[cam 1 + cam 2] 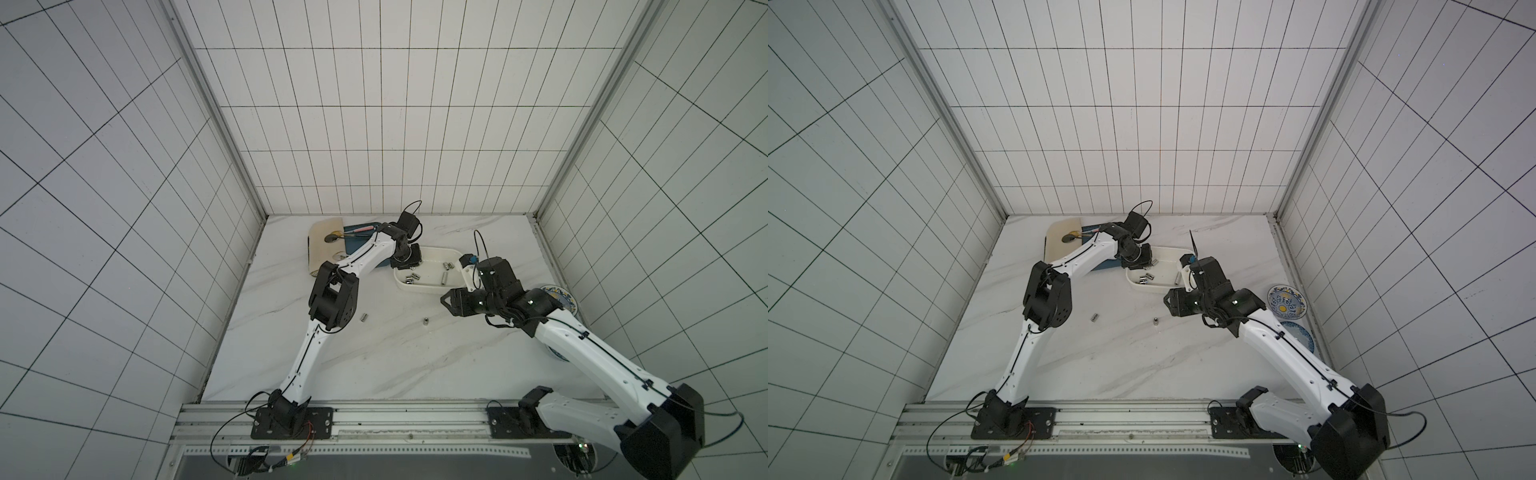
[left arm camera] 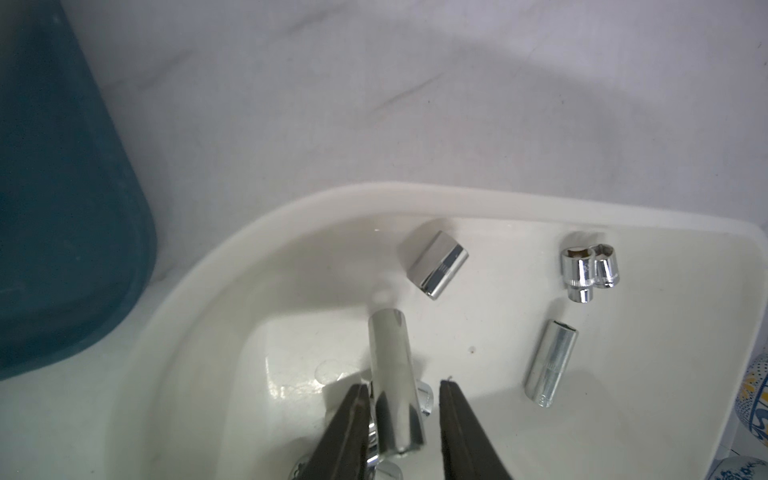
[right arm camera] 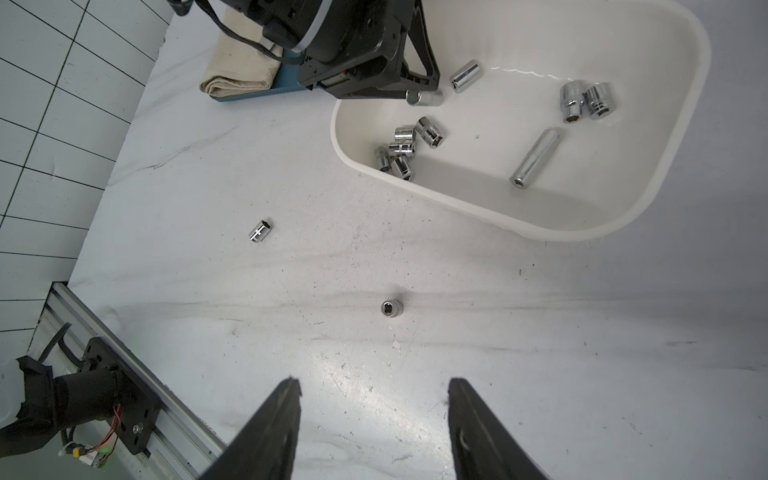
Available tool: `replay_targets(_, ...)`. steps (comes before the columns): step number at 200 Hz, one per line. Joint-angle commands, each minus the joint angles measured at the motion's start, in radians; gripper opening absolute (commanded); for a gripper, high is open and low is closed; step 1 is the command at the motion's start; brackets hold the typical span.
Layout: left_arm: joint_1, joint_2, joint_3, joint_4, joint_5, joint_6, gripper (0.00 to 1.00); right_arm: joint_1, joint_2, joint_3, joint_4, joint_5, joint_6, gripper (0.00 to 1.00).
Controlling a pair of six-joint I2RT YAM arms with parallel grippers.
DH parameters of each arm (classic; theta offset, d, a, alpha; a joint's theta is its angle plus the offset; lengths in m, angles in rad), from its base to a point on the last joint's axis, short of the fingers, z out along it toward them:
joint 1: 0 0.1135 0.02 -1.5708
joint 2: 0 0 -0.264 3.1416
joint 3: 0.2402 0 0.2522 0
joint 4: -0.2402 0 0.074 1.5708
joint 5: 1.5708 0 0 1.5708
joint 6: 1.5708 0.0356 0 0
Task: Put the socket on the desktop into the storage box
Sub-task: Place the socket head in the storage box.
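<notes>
Inside storage box [image 2: 415, 195] rim, left claw [image 2: 404, 384] stands parted.

No legible txt/nos.; stamped marks on socket [image 2: 436, 266] too blurry

You've got an off-white storage box [image 2: 457, 197], mirror-chrome sockets [image 3: 536, 158], a dark teal-blue tray [image 2: 62, 208], a beige cloth [image 3: 237, 66], a white plate [image 1: 1286, 302] with blue-and-yellow ornament, a white tabletop [image 3: 540, 332] veined grey like marble, and white walls [image 1: 374, 124] gridded with dark lines.
</notes>
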Motion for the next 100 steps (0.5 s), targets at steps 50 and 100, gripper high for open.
replay_targets(50,-0.008,-0.091,-0.032,0.001,-0.014,0.025,0.34,-0.008,-0.004,-0.021,0.006,-0.009,0.009,0.60)
replay_targets(100,-0.007,-0.198,-0.128,0.009,-0.060,0.039,0.44,-0.008,-0.007,-0.011,0.009,-0.019,0.015,0.60)
